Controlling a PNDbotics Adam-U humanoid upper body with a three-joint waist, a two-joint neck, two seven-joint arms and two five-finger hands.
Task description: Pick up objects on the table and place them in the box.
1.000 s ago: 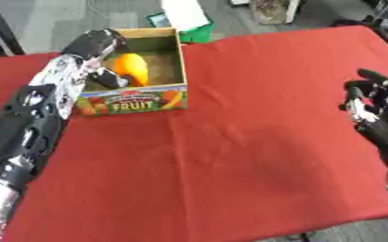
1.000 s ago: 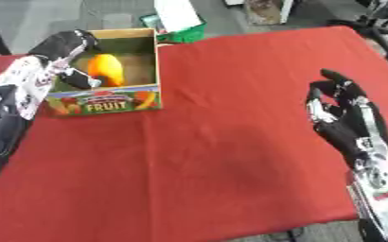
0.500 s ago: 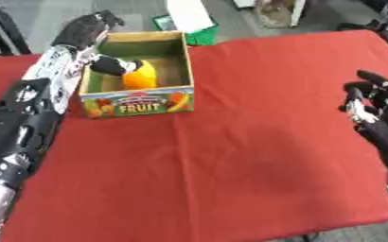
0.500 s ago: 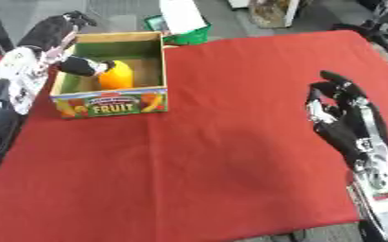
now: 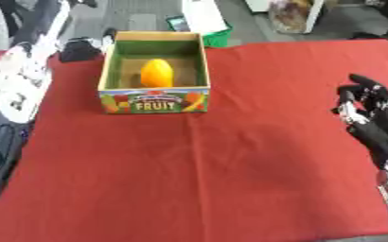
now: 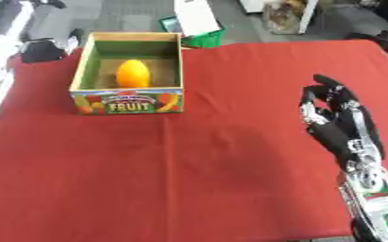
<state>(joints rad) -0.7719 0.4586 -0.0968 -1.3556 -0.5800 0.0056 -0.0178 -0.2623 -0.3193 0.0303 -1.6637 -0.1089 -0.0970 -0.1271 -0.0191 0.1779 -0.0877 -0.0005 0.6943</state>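
The cardboard fruit box [image 5: 154, 101] stands at the table's far left, its printed side toward me. An orange fruit [image 5: 156, 73] lies inside it on the box floor, with nothing touching it. My left arm [image 5: 19, 90] runs up the left edge of the left eye view, and its hand [image 5: 58, 10] is blurred at the top left corner, clear of the box. My right hand [image 6: 336, 116] rests open over the cloth at the right, fingers up, holding nothing.
A red cloth [image 5: 230, 165] covers the table. Behind the far edge stand a green crate with a white item [image 5: 201, 21] and a dark object [image 5: 81, 48] left of the box. Floor clutter shows beyond the table at the top right.
My left hand has let go of the orange fruit and drawn back up and to the left, out of the box. The fruit stays in the box. The right hand has not moved.
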